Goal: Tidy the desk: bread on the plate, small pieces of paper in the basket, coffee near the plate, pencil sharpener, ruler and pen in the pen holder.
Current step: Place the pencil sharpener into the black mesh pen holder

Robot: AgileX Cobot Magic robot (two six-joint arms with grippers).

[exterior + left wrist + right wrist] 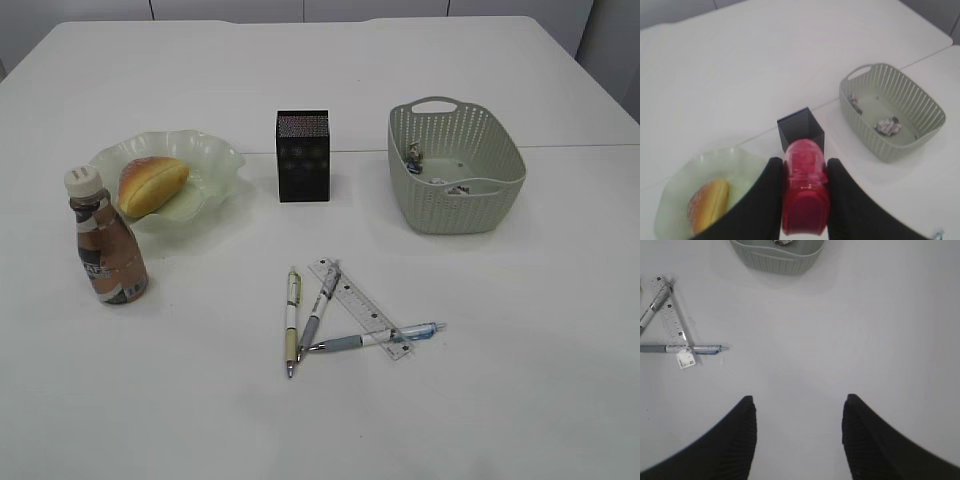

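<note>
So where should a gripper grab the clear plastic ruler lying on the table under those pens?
Probably from above, across the narrow width of the clear plastic ruler at its bare middle stretch. It lies flat on the white table, so only its thin long edges offer purchase. The grey pen crosses its upper end and the blue-tipped pen its lower end, so both ends are blocked.

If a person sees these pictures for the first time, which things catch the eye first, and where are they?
The red pencil sharpener stands out most, clamped in the left gripper above the black pen holder. Next comes the golden bread in the pale green plate at the left, with the coffee in front. Three pens and the ruler lie crossed at the middle front.
</note>
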